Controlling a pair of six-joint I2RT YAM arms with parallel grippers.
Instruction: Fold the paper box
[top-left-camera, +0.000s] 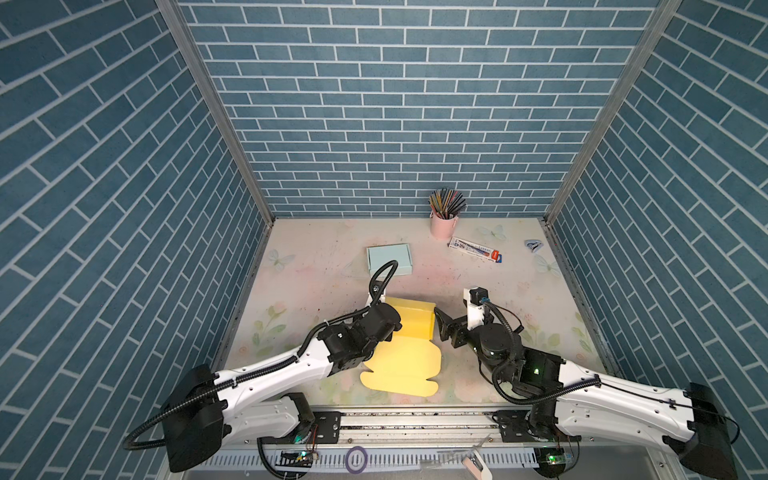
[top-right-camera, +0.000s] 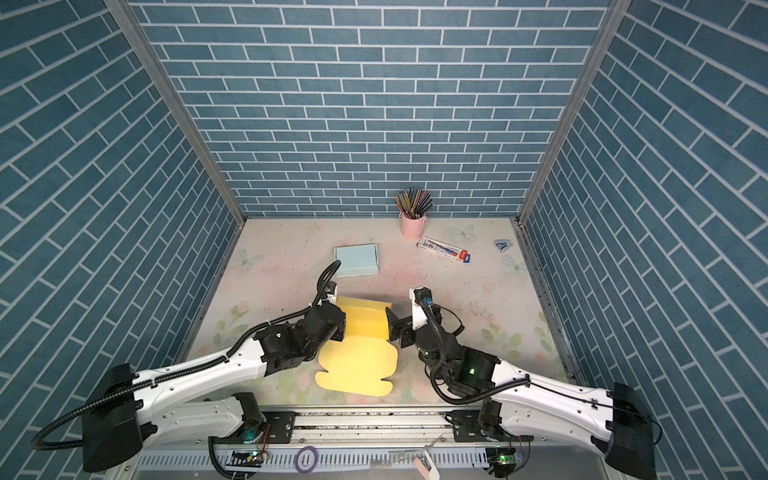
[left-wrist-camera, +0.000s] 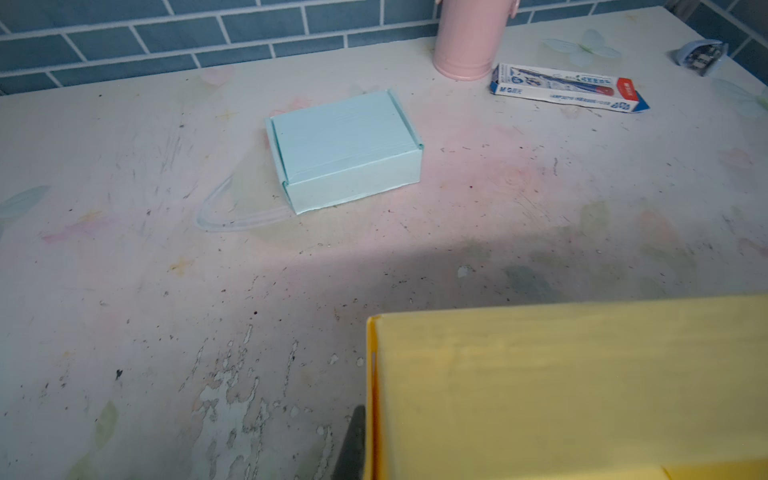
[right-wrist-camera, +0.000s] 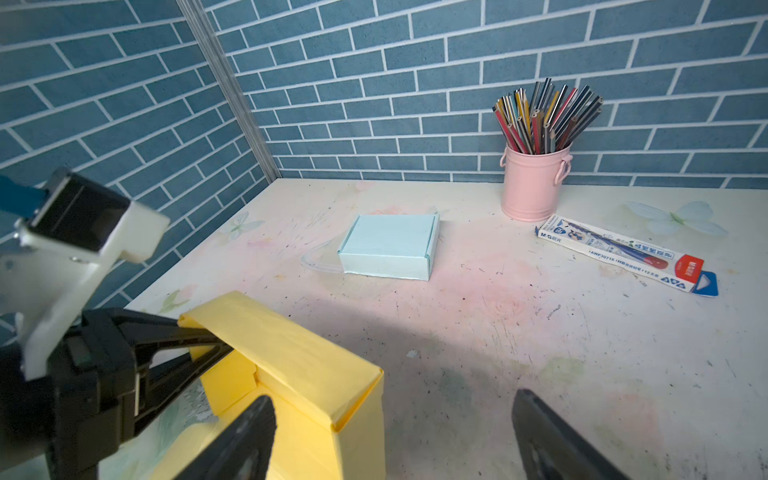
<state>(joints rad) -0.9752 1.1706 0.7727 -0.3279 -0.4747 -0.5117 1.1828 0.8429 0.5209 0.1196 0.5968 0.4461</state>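
Pinching one upright side wall of the yellow paper box (top-left-camera: 411, 322), the left pincer (right-wrist-camera: 205, 344) is clamped on the card. The right pincer (top-left-camera: 441, 328) gapes wide at the opp. wall, astride or just beside it (can't tell which), nothing held. Box sits near the front edge of the tabletop (top-left-camera: 316, 282), approx. mid-width. Walls are part raised, lid flap flat toward the front edge. Judgement: step in hand = letting go of the right wall. To do it well, open wide and back off clear of the rim, so thin card doesn't buckle. Use the left clamp as anchor w/o pulling, else the base skids. Fold on the scored line, seat the tuck fully before release. Surface: pale floral print, scuffed, speckled, coating flaked in patches, prob. slippery. Finished pale-blue box (top-left-camera: 389, 259) farther back, left of mid. Pink cup of pencils (top-left-camera: 444, 224) at back edge, right of mid, pen pack (top-left-camera: 478, 249) near it. Blue brick-pattern walls (top-left-camera: 395, 104) on three sides.
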